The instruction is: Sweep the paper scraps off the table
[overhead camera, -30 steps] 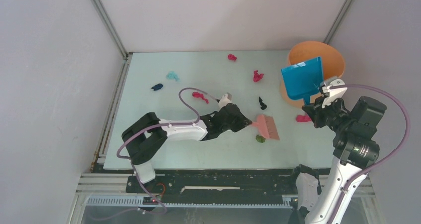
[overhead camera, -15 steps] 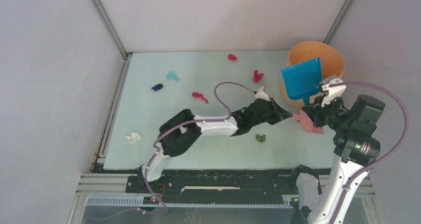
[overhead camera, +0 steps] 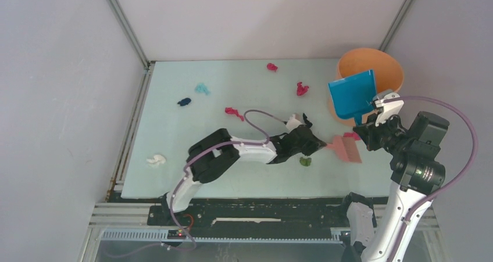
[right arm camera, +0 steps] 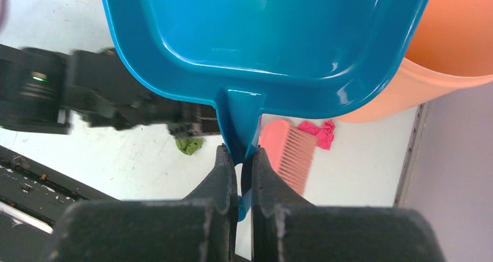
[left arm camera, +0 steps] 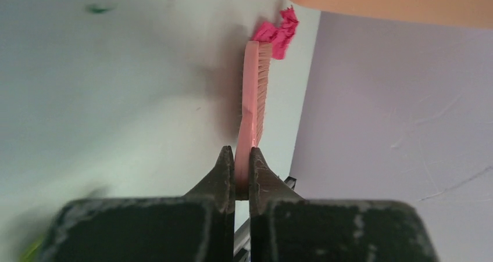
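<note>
Hands pinch plastic: left hand (left arm camera: 240, 155) the bristly pink brush (left arm camera: 254, 88), right hand (right arm camera: 239, 155) the glossy blue dustpan (right arm camera: 261, 35).

pink brush (overhead camera: 346, 149), blue dustpan (overhead camera: 352, 93), orange bin (overhead camera: 388, 63)

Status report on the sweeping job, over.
Left pincer shut on brush. Right pincer shut on dustpan. Brush tip at magenta scrap, dustpan empty. Orange bin close by.

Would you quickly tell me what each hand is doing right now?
Left hand: shut on the pink plastic hand brush.
Right hand: shut on the handle of the blue plastic dustpan.
</note>
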`<action>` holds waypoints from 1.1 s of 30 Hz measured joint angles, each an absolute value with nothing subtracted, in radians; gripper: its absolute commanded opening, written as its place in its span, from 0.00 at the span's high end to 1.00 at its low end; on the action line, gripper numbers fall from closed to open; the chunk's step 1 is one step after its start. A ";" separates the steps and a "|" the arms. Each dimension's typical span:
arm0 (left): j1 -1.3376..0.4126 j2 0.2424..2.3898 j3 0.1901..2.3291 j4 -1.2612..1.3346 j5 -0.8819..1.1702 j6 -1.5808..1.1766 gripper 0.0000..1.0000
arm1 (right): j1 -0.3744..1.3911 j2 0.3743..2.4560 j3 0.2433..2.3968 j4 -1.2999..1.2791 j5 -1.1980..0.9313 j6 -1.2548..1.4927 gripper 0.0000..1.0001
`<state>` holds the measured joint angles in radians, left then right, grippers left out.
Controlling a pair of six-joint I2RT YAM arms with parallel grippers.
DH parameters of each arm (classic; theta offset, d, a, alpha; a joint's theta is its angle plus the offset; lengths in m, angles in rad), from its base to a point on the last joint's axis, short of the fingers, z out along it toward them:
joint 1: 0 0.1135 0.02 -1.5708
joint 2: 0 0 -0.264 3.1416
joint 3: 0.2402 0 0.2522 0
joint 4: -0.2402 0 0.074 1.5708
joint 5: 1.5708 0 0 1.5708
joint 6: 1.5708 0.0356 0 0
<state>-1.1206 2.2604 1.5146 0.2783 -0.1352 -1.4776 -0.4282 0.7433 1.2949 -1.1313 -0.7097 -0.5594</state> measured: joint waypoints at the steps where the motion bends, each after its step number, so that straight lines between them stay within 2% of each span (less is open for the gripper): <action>1: -1.118 2.209 1.451 0.274 -0.154 -1.478 1.00 | -0.427 0.743 1.295 -1.134 -0.708 -0.561 1.00; 8: -1.073 1.830 1.007 0.265 -0.246 -1.489 1.00 | -0.401 0.743 1.287 -1.142 -0.712 -0.564 1.00; 13: -1.058 1.633 0.832 0.208 -0.300 -1.455 1.00 | -0.350 0.752 1.269 -1.151 -0.707 -0.564 1.00; 19: -1.084 1.497 0.862 0.134 -0.359 -1.292 1.00 | -0.332 0.742 1.267 -1.158 -0.686 -0.566 1.00; 25: -1.099 1.472 1.039 0.007 -0.375 -1.118 1.00 | -0.290 0.736 1.275 -1.240 -0.607 -0.701 1.00; 33: -1.071 1.361 1.173 -0.314 -0.439 -0.843 1.00 | -0.211 0.935 1.300 -1.467 -0.411 -0.938 1.00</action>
<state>-1.0714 1.3609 1.1728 -0.3141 -0.4393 -0.8429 -0.2111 0.9348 1.2999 -1.4670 -0.4110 -0.9379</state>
